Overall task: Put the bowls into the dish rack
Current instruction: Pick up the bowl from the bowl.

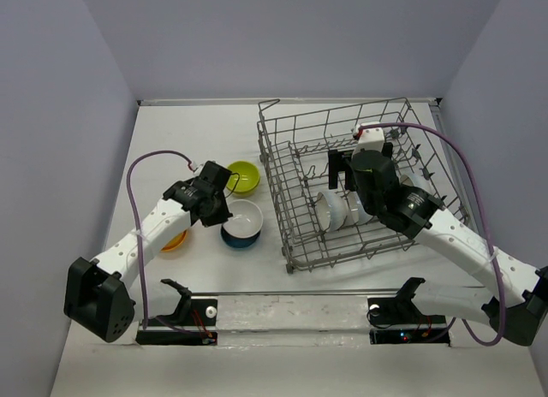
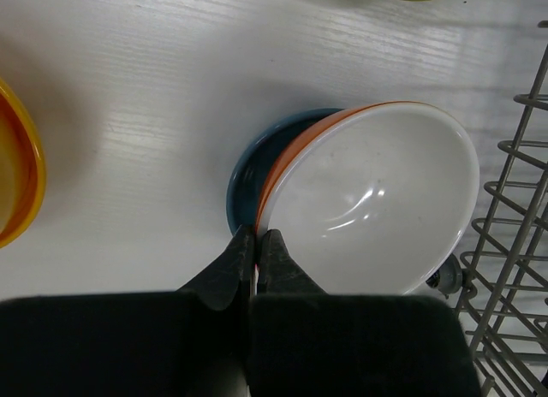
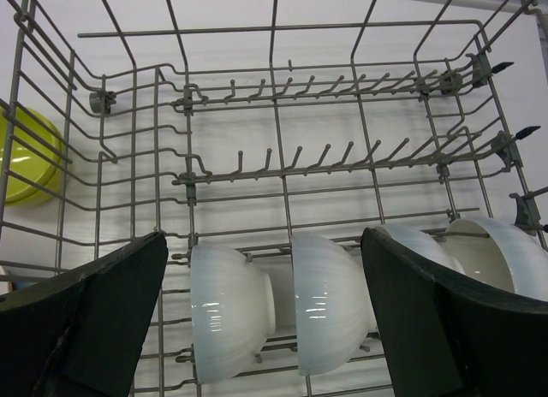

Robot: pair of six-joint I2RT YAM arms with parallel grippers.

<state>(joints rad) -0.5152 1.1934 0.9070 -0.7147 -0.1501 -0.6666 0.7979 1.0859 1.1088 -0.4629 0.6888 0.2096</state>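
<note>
Left hand [image 2: 257, 236] pinches the rim of an orange-backed bowl [image 2: 377, 200] tilted in a blue bowl [image 2: 247, 170] beside the dish rack [image 1: 282, 170], while the right hand [image 3: 264, 239] gapes open above white bowls [image 3: 227, 307] standing inside it.

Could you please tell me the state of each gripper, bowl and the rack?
left gripper, shut on the rim of the orange-rimmed white bowl
right gripper, open above the dish rack
orange-rimmed white bowl, tilted over the blue bowl
blue bowl, upright on the table
lime bowl, upright, untouched
orange bowl, upright, untouched
dish rack, partly loaded
racked white bowls, on edge between tines
</note>
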